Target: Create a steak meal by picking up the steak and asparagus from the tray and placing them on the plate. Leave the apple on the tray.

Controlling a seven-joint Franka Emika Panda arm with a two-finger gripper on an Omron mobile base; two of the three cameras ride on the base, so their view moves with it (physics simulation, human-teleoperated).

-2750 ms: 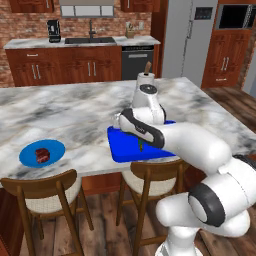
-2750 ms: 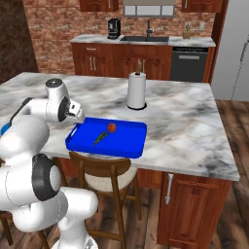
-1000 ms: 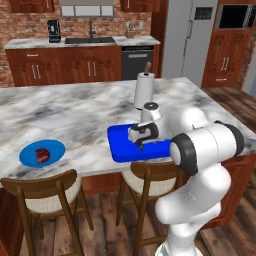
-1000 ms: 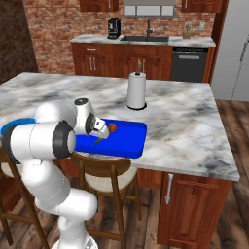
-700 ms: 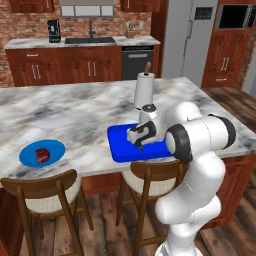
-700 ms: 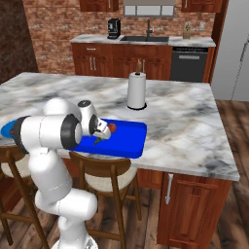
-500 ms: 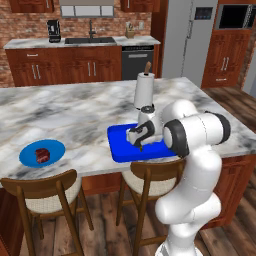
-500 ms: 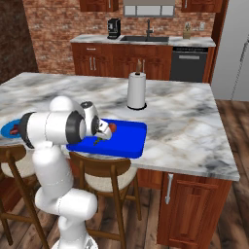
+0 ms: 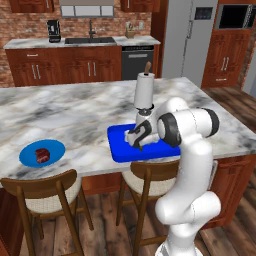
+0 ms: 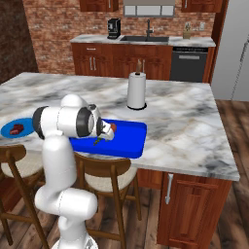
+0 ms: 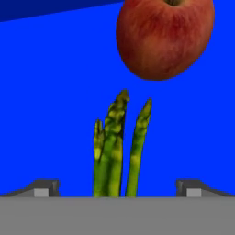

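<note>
Over the tray (image 9: 120, 150), the hand (image 11: 117, 190) has dropped, fingers wide astride the asparagus (image 11: 114, 147), steak (image 9: 42, 154) already plated.

A marble-topped island (image 9: 75, 112) with two wooden stools (image 9: 47, 197) stands on a plank floor (image 10: 194, 233) before a brick wall (image 10: 58, 22), dark wood cabinets (image 9: 70, 65), a sink (image 9: 90, 40), a dishwasher (image 9: 134, 61) and a grey fridge (image 9: 187, 40).
</note>
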